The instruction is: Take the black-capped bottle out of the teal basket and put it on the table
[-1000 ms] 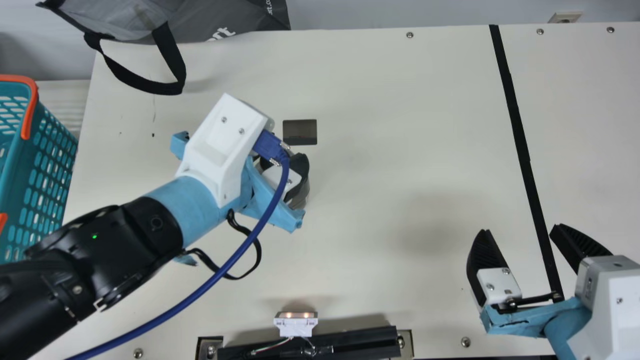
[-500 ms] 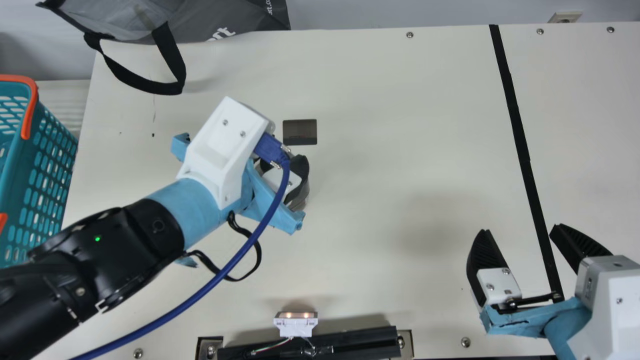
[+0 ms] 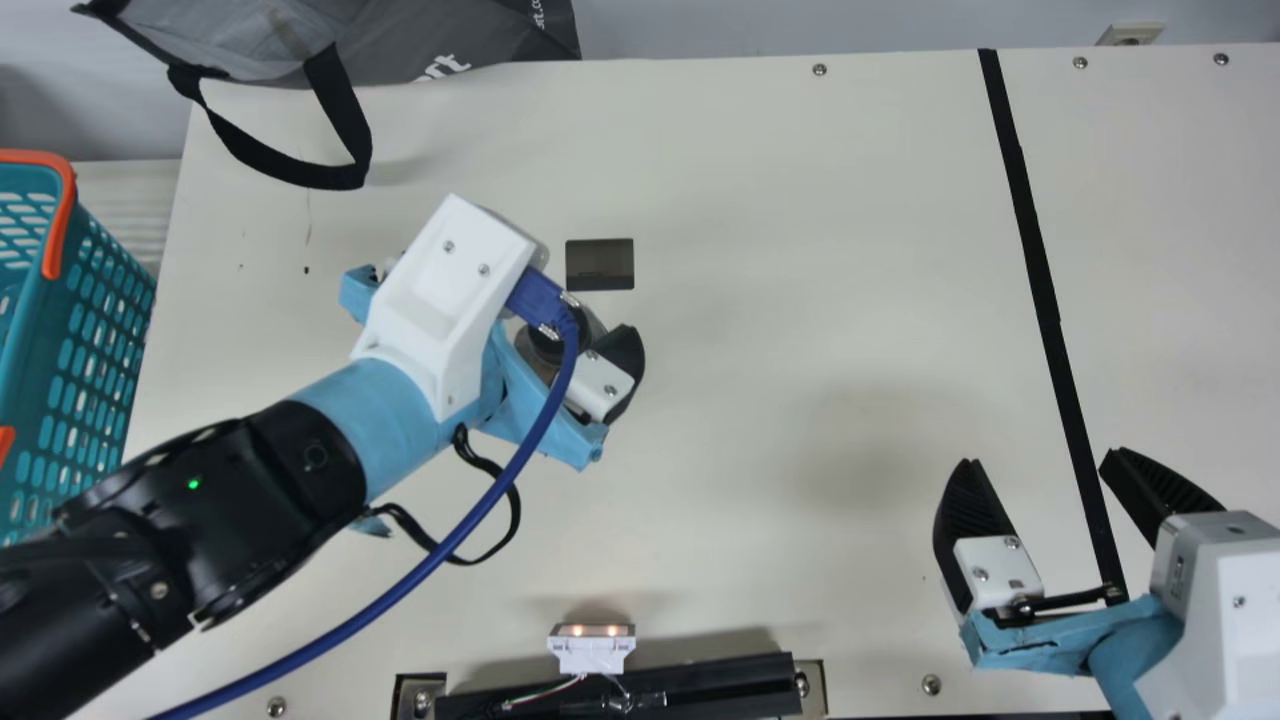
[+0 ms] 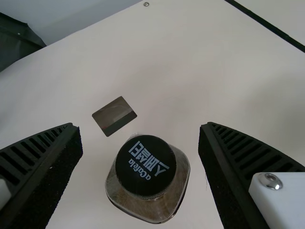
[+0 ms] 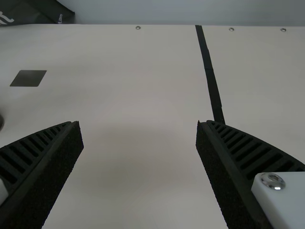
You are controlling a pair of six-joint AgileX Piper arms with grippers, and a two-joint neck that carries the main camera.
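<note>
In the main view my left gripper (image 3: 600, 370) is over the left-centre of the table, partly hidden under its own wrist. The black-capped bottle (image 3: 527, 347) stands beneath it, mostly covered. From the left wrist view, the bottle's black cap (image 4: 146, 166) and clear square body lie between the spread fingers of my left gripper (image 4: 140, 129), with a gap on each side. My right gripper (image 3: 1037, 460) rests open at the right front of the table, and in the right wrist view the same gripper (image 5: 139, 124) holds nothing. The teal basket (image 3: 85, 370) is at the far left.
A flat dark rectangle (image 3: 600, 264) lies just behind the bottle. A grey bag (image 3: 450, 40) with a black strap hangs over the back left edge. Black tape (image 3: 1040, 280) runs down the right side. A small lit device (image 3: 591, 648) sits at the front edge.
My left gripper has opened and let go of the bottle; its visible finger swung outward to the right. The left arm has barely shifted otherwise. The right arm kept still.
</note>
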